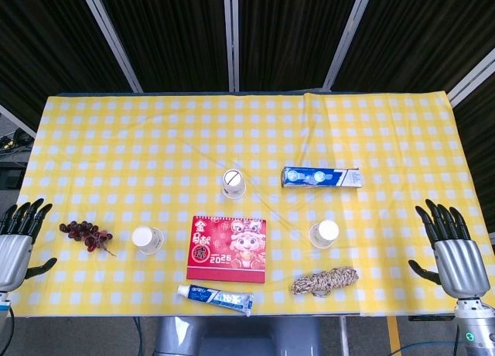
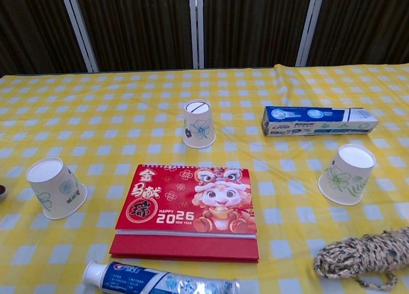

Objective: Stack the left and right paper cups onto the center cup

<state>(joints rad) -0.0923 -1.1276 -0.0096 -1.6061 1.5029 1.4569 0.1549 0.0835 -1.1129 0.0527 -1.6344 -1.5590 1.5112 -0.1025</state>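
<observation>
Currently we're seeing all three cups sitting inverted, axes vertical: center cup (image 1: 233, 184) behind the calendar (image 1: 228, 248), left cup (image 1: 147, 240) and right cup (image 1: 323, 234) flanking it. Left hand (image 1: 17, 240) and right hand (image 1: 454, 250) are resting spread at the table edges, holding nothing.

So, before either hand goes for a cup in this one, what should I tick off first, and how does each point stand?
1. Both hands free: left hand and right hand hold nothing, fingers spread. Ok.
2. Three white floral paper cups upside down on the yellow checked tablecloth: left cup, center cup, right cup. Ok.
3. Nothing on top of the center cup. Ok.
4. Left hand's way to the left cup: dark grape bunch lies between them. Not ok.
5. Right hand's way to the right cup: bare cloth; coiled rope bundle sits nearer the front edge. Ok.
6. Red 2026 desk calendar in front of the center cup, apart from it. Ok.
</observation>
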